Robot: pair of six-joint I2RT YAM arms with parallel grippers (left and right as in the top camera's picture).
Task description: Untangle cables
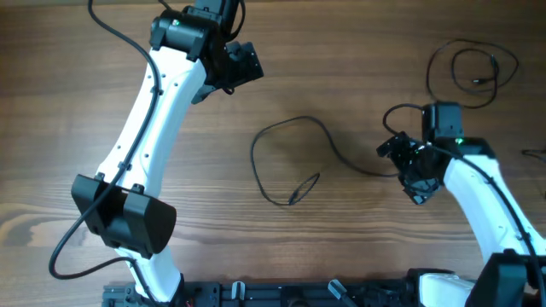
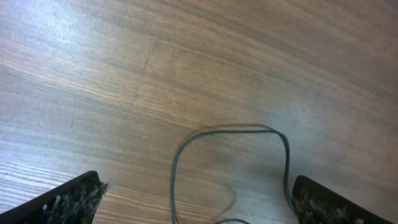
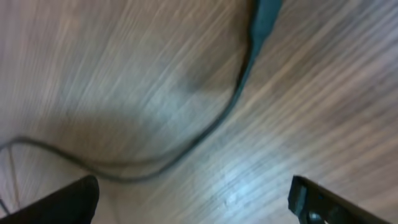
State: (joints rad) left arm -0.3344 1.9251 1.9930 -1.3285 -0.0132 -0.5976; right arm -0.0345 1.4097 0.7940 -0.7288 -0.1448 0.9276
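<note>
One thin black cable [image 1: 277, 141] lies in an open loop at the table's middle, its small plug end [image 1: 300, 189] inside the curve, its other end running right to my right gripper [image 1: 403, 169]. A second cable [image 1: 472, 68] sits coiled at the back right. My left gripper [image 1: 241, 64] hangs open, high over the back centre. In the left wrist view the loop [image 2: 231, 130] lies on the wood beyond my open left gripper [image 2: 196, 205]. The right wrist view shows a cable [image 3: 205, 134] with a plug [image 3: 262, 18] ahead of my open right gripper [image 3: 199, 202], untouched.
Bare wooden table [image 1: 358, 256] all round. The left arm's white link [image 1: 149, 119] crosses the left half, with its thick black wire [image 1: 64, 247] looping off it. The arms' black base rail [image 1: 256, 294] lines the front edge. A thin dark strand [image 1: 533, 153] shows at the right edge.
</note>
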